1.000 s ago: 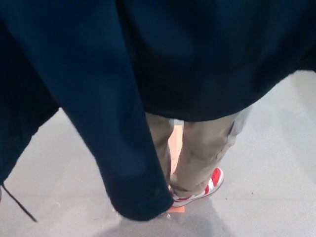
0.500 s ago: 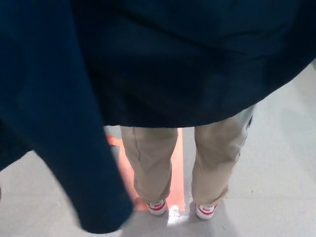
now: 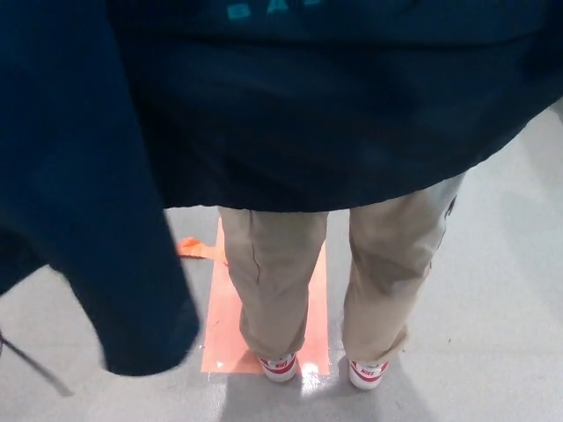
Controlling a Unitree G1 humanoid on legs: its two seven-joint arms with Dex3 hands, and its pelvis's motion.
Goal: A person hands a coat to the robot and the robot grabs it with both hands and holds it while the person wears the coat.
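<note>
Since the earlier frame the loose sleeve (image 3: pixel 114 264) had swung back toward nine o'clock and its cuff had risen, uncovering more of the orange floor patch (image 3: pixel 230 325), while pale lettering (image 3: pixel 264 9) had come into view at twelve o'clock on the cloth. Neither robot hand showed anywhere, so I could not tell whether their fingers were apart, together or clamped on the dark navy coat (image 3: pixel 334 114), which filled the upper half of the view from nine round to three o'clock. Below its hem stood the person's legs in tan trousers (image 3: pixel 387 272), with red-and-white shoes (image 3: pixel 368 374) at six o'clock on the grey floor (image 3: pixel 493 334), and a thin dark cord (image 3: pixel 35 367) hung at eight o'clock.
</note>
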